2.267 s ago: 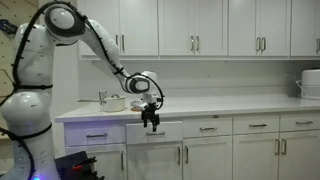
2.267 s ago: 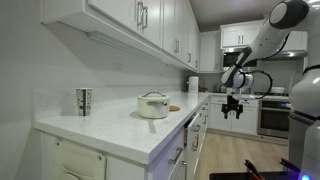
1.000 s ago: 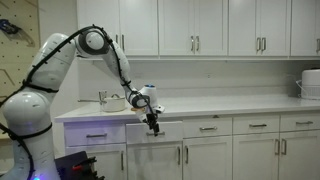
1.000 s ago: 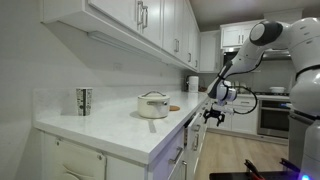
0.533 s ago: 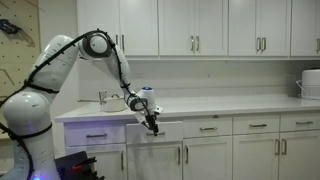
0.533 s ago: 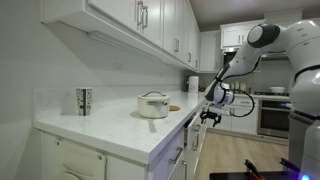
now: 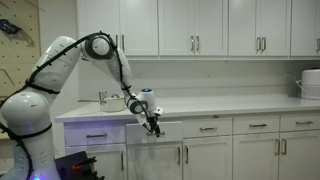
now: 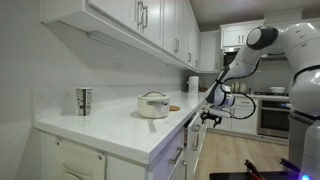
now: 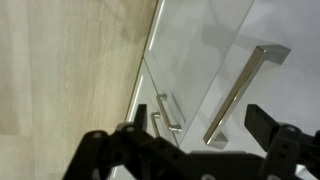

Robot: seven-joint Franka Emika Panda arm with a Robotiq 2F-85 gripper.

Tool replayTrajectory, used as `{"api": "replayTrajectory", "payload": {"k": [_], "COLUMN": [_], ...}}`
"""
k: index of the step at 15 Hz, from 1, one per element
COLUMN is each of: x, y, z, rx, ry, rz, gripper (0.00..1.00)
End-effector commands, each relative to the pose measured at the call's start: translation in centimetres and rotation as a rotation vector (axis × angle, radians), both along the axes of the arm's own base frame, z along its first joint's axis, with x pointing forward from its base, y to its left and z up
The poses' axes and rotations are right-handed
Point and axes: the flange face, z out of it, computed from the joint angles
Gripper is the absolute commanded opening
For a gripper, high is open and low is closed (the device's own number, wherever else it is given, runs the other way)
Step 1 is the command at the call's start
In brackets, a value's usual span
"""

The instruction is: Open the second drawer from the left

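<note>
At the left of an exterior view, the white arm (image 7: 60,60) is seen to be bent down over the counter (image 7: 220,106) edge towards the row of drawers. The first drawer (image 7: 97,135) is left free, with its handle in plain sight. Just to its right, the claw (image 7: 152,126) is held against the front of the second drawer from the left (image 7: 170,131), which appears slightly open, standing out from its neighbours; its handle is hidden there behind the claw. In the wrist view, the silver bar handle (image 9: 240,95) is shown between the two dark fingers (image 9: 285,140), which are spread wide apart, so nothing is gripped yet. Whether a finger is already touching the bar cannot be told. Lower in that view, the vertical door handles (image 9: 165,112) of the cabinets below are seen, and these are not to be taken. Further right, the third drawer (image 7: 207,128) is untouched. The step in hand is judged to be the final approach and alignment on the handle, so the task itself is hardly begun. For the next move, the fingers should be closed around the bar, or hooked behind it, and then a straight pull away from the cabinet front is called for, kept level so that the bar is not lost.
</note>
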Motion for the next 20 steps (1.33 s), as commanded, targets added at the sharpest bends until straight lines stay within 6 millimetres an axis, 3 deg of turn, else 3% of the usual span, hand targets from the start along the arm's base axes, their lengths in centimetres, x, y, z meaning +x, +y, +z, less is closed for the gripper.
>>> {"api": "replayTrajectory", "payload": {"k": [1, 12, 20], "x": [0.1, 0.4, 1.7], "y": [0.1, 1.8, 2.1], "z": [-0.3, -2.0, -3.8], "rx": [0.021, 0.051, 0.058], "ry": [-0.028, -0.073, -0.061], "rz": [-0.038, -0.028, -0.026], "gripper": [1.00, 1.00, 1.00]}}
